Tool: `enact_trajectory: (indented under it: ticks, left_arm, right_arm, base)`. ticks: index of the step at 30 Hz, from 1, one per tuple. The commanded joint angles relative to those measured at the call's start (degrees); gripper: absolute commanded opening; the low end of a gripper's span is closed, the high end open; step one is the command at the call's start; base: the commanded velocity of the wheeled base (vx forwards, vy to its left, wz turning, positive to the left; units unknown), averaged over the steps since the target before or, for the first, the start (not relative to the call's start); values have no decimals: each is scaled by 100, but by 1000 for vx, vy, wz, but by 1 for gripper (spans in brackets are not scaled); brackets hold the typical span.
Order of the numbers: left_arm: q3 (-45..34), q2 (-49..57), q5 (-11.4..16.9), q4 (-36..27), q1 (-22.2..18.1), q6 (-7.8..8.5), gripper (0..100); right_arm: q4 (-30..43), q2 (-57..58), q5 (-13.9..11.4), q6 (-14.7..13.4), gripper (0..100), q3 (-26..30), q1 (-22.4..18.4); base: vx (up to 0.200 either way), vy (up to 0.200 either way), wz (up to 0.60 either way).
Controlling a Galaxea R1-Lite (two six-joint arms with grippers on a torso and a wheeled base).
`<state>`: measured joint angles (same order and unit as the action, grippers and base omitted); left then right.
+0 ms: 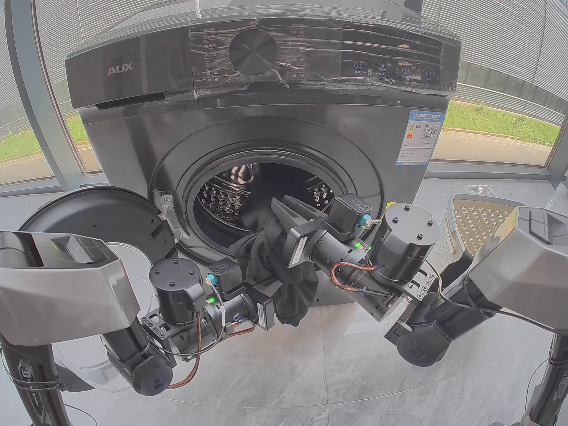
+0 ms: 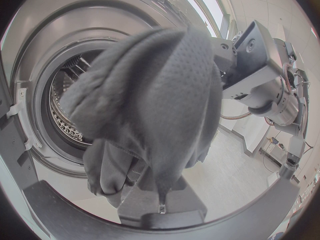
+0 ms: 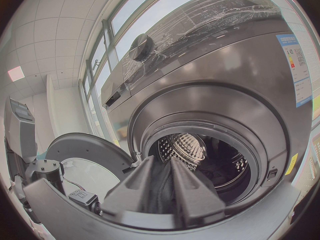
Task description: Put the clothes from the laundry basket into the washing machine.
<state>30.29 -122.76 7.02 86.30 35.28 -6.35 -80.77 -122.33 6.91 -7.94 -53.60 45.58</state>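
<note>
1. Hanging between the two grippers, a dark garment [image 1: 266, 255] sits at the mouth of the washing machine [image 1: 266, 119]. Its upper part lies against the lower edge of the round drum opening [image 1: 236, 196], and its lower folds drop down in front of the machine's face, off the floor.
2. The right gripper [image 1: 288, 211] points roughly level into the opening from the robot's right. In its wrist view the two fingers [image 3: 190, 190] are opening with dark cloth still between them, so it is letting go of the garment, with the perforated steel drum [image 3: 186, 145] just beyond the tips.
3. The left gripper [image 1: 273, 294] is lower, just below the opening's rim, and is buried in the hanging folds. In its own view the garment is draped right over it, and it is closed on the cloth.
4. In the left wrist view the garment's mesh-like weave [image 2: 156, 100] covers much of the drum opening, with the right arm's wrist close beside the cloth.
5. The machine's door [image 1: 100, 220] stands swung fully open on the robot's left, round and dark, with a clear window in its middle.
6. A pale laundry basket [image 1: 479, 220] with a perforated wall stands on the floor to the right of the machine, partly behind the right arm. What it holds cannot be seen.
</note>
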Motion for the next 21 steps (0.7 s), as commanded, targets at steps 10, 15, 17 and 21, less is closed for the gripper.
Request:
enact_trajectory:
  ticks: [10, 15, 17, 21]
  left_arm:
    - [258, 305, -105, 186, -65, -42, 0]
    - [486, 314, -342, 203, -118, -42, 0]
    - [565, 323, -421, 203, -118, -42, 0]
    - [627, 367, -526, 212, -118, -50, 0]
  right_arm:
    - [141, 236, 38, -33, 100, 430, -287]
    - [194, 324, 47, -41, 100, 535, -515]
    - [264, 342, 56, -41, 100, 597, -629]
    - [290, 342, 56, -41, 100, 676, -726]
  base:
    - [0, 0, 0]
    - [0, 0, 0]
    - [0, 0, 0]
    - [0, 0, 0]
